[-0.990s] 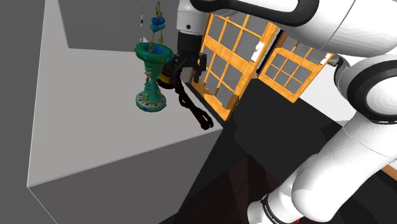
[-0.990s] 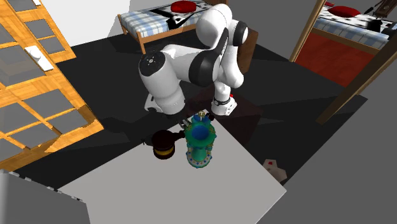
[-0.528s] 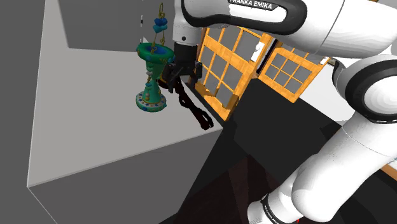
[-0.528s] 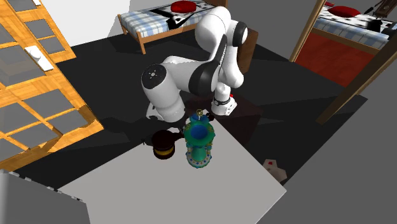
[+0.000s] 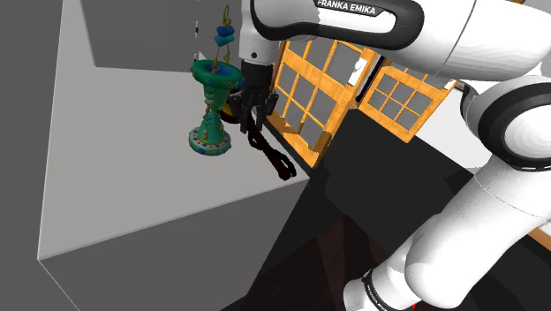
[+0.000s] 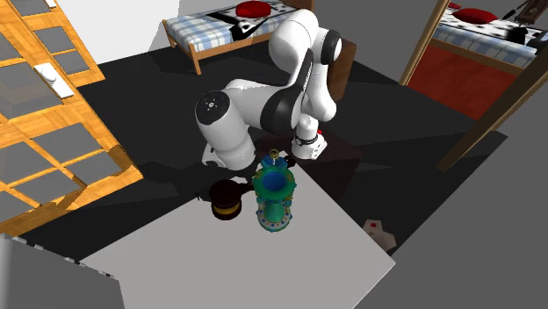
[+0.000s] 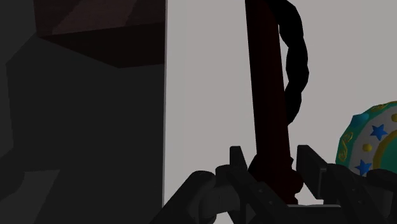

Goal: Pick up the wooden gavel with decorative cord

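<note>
The gavel lies on the grey table (image 5: 132,177). Its dark head with a gold band (image 6: 225,200) rests beside a green and blue goblet-like ornament (image 5: 212,106). In the wrist view the dark handle (image 7: 266,95) runs away from the gripper, and a black braided cord (image 7: 297,70) lies along it. My gripper (image 7: 272,162) has come down over the handle's head end. Its two fingers (image 7: 238,162) stand open on either side of the handle, not yet shut on it. In the shoulder view the gripper (image 5: 245,108) sits low, right next to the ornament.
The ornament (image 6: 276,197) stands upright, almost touching the gripper. The table's edge (image 5: 291,190) drops off just past the cord's end. An orange lattice door (image 5: 309,88) stands behind. Beds (image 6: 211,31) and a small white object (image 6: 379,230) lie farther off on the floor.
The gripper has sunk from above the gavel down onto its handle, and the arm's forearm has swung lower. The gavel and the ornament have stayed in place.
</note>
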Controlling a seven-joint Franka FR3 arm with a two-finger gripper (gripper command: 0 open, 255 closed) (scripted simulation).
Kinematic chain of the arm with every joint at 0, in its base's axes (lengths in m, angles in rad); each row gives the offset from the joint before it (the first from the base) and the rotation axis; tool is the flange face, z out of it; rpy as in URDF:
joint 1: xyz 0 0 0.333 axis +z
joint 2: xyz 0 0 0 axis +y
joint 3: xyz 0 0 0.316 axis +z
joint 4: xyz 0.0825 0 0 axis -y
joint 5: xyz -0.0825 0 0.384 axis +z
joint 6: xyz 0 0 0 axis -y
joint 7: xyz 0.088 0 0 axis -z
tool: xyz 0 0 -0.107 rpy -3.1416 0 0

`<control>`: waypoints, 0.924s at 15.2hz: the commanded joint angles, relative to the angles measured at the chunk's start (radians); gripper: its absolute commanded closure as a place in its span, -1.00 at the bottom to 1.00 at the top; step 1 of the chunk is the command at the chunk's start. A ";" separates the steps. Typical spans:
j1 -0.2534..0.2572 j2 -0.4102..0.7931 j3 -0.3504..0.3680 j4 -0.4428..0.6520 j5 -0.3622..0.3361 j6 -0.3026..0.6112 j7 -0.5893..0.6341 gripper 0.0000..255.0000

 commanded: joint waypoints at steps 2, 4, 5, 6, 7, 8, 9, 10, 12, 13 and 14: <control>0.000 0.001 0.000 -0.001 0.000 0.001 0.000 1.00; 0.000 -0.002 0.000 0.011 0.001 -0.014 0.000 1.00; 0.000 -0.001 0.000 0.025 0.001 -0.028 0.001 1.00; 0.001 0.001 0.000 0.041 0.000 -0.042 0.002 1.00; 0.001 0.002 0.001 0.056 0.000 -0.056 0.003 1.00; 0.001 0.004 0.001 0.072 0.000 -0.070 0.004 1.00; 0.002 0.006 0.001 0.089 -0.001 -0.084 0.005 1.00; 0.002 0.009 0.001 0.105 -0.001 -0.098 0.007 1.00; 0.003 0.015 0.002 0.140 -0.003 -0.127 0.009 1.00; 0.004 0.018 0.002 0.158 -0.003 -0.141 0.011 1.00; 0.004 0.022 0.003 0.176 -0.004 -0.156 0.012 1.00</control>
